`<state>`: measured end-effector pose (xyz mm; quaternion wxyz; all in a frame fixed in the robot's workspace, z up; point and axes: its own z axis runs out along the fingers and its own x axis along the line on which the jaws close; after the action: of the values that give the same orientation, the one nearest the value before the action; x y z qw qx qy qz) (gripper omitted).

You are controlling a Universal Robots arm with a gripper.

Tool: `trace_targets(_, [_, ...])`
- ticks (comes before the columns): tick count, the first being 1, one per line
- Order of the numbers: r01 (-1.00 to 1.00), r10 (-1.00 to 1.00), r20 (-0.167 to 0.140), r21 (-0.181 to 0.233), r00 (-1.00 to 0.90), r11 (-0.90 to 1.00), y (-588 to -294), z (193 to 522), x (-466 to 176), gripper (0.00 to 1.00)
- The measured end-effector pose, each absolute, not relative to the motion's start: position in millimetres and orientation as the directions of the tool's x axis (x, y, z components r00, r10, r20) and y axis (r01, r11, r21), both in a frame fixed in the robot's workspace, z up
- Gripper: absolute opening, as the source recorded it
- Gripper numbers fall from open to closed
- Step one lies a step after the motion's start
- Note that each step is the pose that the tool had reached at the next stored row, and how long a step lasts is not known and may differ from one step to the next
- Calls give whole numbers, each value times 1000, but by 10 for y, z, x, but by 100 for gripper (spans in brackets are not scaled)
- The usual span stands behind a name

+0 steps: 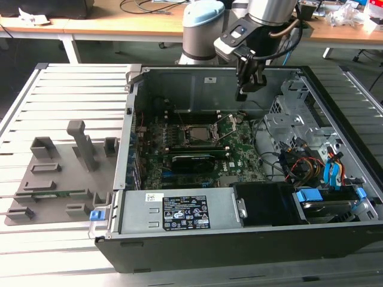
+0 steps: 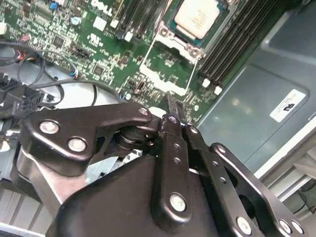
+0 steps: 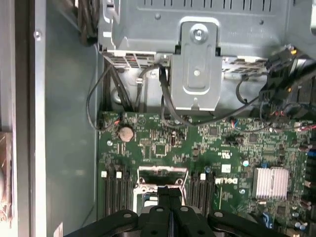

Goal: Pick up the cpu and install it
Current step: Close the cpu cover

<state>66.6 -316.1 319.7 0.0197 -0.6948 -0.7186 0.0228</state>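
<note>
We see the hand point(image 2: 175, 106) closed with fingers together, gripping nothing, hovering above the motherboard point(image 2: 98, 54); the cpu point(image 2: 197, 17) is already seated there.

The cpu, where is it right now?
In the second wrist view the cpu lies in the motherboard socket, beside the opened metal frame.

Silver-white cpu point(image 2: 197, 17), green motherboard point(image 2: 89, 44)

Cpu point(image 2: 197, 17): pale matt metal top; claw point(image 2: 174, 102): glossy black metal.
</note>
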Motion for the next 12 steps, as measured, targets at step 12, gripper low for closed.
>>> trace_targets(12, [998,999,-3,-61,-34,33,-3126,3172,1199,11])
